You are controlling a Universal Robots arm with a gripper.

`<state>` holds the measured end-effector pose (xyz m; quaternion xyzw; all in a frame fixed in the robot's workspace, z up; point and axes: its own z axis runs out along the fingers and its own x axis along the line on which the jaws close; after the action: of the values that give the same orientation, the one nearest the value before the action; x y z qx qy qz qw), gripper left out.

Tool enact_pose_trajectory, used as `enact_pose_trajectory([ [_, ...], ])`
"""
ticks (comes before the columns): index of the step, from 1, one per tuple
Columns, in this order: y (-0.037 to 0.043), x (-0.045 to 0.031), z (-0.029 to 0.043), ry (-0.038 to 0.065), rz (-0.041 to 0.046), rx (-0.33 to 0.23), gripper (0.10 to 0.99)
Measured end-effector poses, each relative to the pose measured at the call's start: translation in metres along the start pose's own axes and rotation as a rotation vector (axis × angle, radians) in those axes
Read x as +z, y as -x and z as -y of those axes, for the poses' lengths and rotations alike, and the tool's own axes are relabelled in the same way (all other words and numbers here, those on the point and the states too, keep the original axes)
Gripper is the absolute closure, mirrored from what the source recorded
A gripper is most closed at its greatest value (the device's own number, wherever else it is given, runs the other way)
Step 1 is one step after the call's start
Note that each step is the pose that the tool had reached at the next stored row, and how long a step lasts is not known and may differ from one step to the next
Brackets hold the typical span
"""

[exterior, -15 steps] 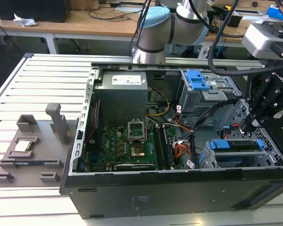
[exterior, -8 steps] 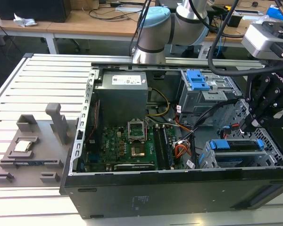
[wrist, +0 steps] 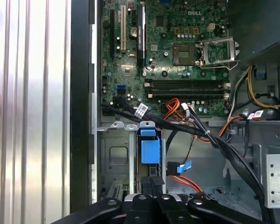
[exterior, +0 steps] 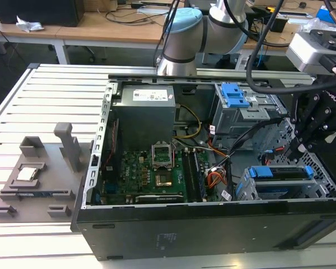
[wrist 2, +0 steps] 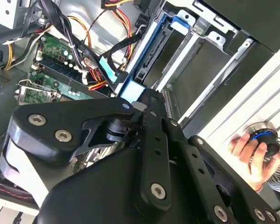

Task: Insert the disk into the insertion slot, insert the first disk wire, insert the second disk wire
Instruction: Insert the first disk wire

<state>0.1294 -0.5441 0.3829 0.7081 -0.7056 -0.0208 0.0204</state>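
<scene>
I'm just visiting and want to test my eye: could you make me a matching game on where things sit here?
1 disk
2 power supply
3 grey fixture
4 hand

A on the slatted table, outside the case
B on a round knob
C in the low silver cage
D inside the case, nearest the arm's base

Pairs: 1-C, 2-D, 3-A, 4-B

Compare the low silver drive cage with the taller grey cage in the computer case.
The insertion slot sits low and holds the disk in its blue carrier; the taller grey cage stands higher and bears a blue latch on top. Both are metal.
</scene>
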Motion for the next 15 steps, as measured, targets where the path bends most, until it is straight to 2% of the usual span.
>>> enact_pose_trajectory([
  [3, 0.0026, 0.0007, 0.0069, 0.0, -0.0002, 0.0, 0.98],
  [6, 0.0103, 0.0002, 0.0146, 0.0, -0.0017, 0.0, 0.98],
  [11, 0.0282, -0.0008, 0.0324, 0.0, -0.0018, 0.0, 0.98],
  [15, 0.0358, -0.0012, 0.0396, 0.0, -0.0018, -0.001, 0.98],
])
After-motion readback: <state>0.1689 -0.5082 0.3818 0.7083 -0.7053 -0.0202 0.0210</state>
